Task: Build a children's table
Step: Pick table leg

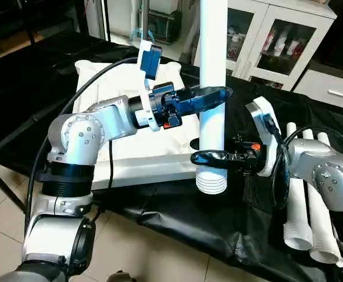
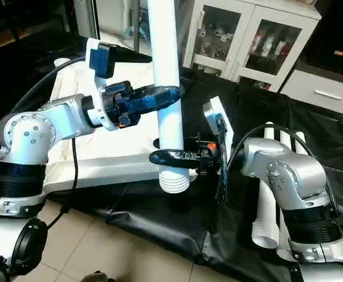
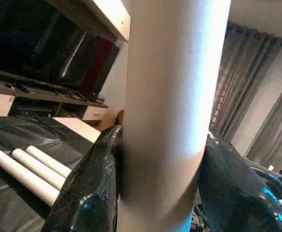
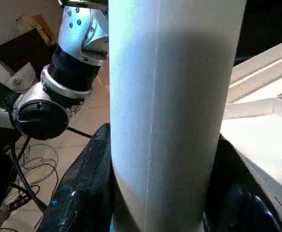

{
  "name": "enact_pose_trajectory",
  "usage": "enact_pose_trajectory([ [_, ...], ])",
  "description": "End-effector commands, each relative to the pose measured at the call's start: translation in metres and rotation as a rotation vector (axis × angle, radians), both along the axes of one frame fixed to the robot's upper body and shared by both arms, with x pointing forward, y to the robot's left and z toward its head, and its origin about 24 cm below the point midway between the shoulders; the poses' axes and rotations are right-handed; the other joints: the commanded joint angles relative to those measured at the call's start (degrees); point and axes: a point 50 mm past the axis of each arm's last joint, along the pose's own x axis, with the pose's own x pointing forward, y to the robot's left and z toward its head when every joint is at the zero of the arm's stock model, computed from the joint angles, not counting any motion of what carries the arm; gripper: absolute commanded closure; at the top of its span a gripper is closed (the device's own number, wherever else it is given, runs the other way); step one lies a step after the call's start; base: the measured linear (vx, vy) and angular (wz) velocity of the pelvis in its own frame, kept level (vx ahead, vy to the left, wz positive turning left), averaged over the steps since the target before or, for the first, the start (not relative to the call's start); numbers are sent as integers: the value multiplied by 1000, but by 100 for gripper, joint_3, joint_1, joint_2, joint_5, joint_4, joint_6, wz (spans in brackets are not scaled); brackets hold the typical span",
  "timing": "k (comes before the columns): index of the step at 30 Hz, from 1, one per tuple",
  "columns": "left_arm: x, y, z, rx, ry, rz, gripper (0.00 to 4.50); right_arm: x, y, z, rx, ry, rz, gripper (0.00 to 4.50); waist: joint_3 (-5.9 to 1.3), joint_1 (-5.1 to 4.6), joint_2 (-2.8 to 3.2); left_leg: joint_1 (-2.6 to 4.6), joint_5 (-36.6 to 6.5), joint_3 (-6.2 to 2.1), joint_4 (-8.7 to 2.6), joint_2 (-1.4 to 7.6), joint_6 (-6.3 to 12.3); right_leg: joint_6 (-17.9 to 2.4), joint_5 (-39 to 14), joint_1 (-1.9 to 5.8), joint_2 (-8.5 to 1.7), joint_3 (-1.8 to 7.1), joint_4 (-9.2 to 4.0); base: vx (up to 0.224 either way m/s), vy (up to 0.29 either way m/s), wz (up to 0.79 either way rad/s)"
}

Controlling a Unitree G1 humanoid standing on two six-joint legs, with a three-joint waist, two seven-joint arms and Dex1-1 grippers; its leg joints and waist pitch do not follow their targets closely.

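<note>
A long white tubular leg [image 1: 213,70] stands upright in the air, its ribbed threaded end [image 1: 211,180] pointing down over the near right corner of the white square tabletop [image 1: 130,150]. My left gripper [image 1: 213,94] is shut around the leg's middle, its black fingers [image 3: 90,188] on both sides of the tube. Lower down, my right gripper [image 1: 209,157] is shut on the same leg just above the ribbed end, fingers [image 4: 80,193] hugging it. The tabletop lies on the black-covered worktable. My right gripper's other black finger shows just behind the leg.
Three more white legs [image 1: 303,200] lie side by side on the black cover [image 1: 183,229] at the right, under my right arm. A white glass-door cabinet [image 1: 277,41] stands behind. Tiled floor [image 1: 136,252] runs along the worktable's near edge.
</note>
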Motion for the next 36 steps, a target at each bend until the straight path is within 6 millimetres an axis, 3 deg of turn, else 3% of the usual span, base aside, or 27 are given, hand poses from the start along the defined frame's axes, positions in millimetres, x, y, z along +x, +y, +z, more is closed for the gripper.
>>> enact_pose_trajectory([
  [1, 2, -2, 1, 8, -9, 17, 249, -2, -2, 5, 2, -18, 10, 264, -422, 8, 47, 52, -570, -87, -422, 291, -73, -1272, -595, 356, -368, 277, -362, 0, 0, 0],
  [10, 13, 2, 2, -2, 0, 147, 265, -1, -1, 4, -2, -30, -5, 264, -427, 10, 49, 53, -562, -86, -415, 292, -66, -1297, -528, 357, -367, 275, -362, 0, 0, 0],
  [20, 10, 2, 5, -10, -12, 161, 265, 0, -1, 2, -22, -46, -16, 264, -428, 8, 30, 43, -485, -86, -410, 289, -26, -1282, -517, 361, -365, 274, -352, 0, 0, 0],
  [24, 15, 3, 3, 29, -35, 231, 265, 11, 1, 1, -57, -112, -121, 264, -426, -9, 37, 44, -519, -88, -414, 290, -56, -1244, -618, 344, -368, 272, -367, 0, 0, 0],
  [25, 16, 3, 4, 39, -43, 254, 265, 14, 1, 1, -60, -122, -144, 208, -426, -15, 34, 44, -532, -88, -417, 290, -64, -1232, -639, 346, -369, 270, -370, 0, 0, 0],
  [31, 25, 4, 4, 147, -124, 396, 266, 28, 5, 6, -48, -166, -286, 159, -432, -28, 37, 56, -462, -92, -422, 288, -138, -1070, -563, 350, -354, 280, -355, 0, 0, 0],
  [36, 28, 2, 4, 175, -163, 443, 266, 38, 15, 4, -70, -166, -396, 140, -443, -37, 43, 76, -368, -83, -424, 288, -163, -1129, -334, 326, -345, 276, -326, 0, 0, 0],
])
